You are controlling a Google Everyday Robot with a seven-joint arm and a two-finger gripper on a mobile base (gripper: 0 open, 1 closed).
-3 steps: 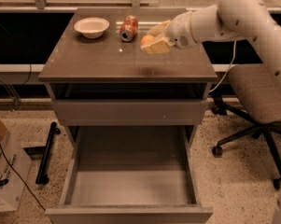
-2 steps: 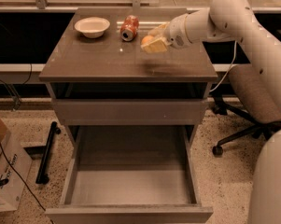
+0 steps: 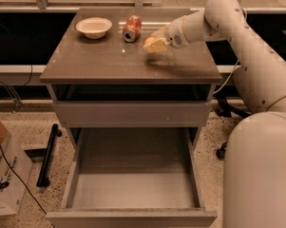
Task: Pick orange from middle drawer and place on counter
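In the camera view, the gripper [image 3: 155,44] sat low over the counter [image 3: 100,63], toward the slab's 2 o'clock part, reaching in from the right on the pale arm [image 3: 228,18]. Its yellowish fingers [image 3: 159,45] were easing open around the orange [image 3: 147,41], which showed only as a small orange patch at the fingertips on the side nearest the slab's middle. Whether the fruit touched the countertop could not be told; a soft shadow lay just under it. From the jaws, the soda can [image 3: 131,28] lay on its side near at 10 o'clock, apart from them, and the white bowl [image 3: 93,26] stood farther off at about 9 to 10 o'clock. At 6 o'clock, well below, the middle drawer [image 3: 133,184] was pulled out, its flat bottom bare, beneath the shallower drawer front [image 3: 133,114].
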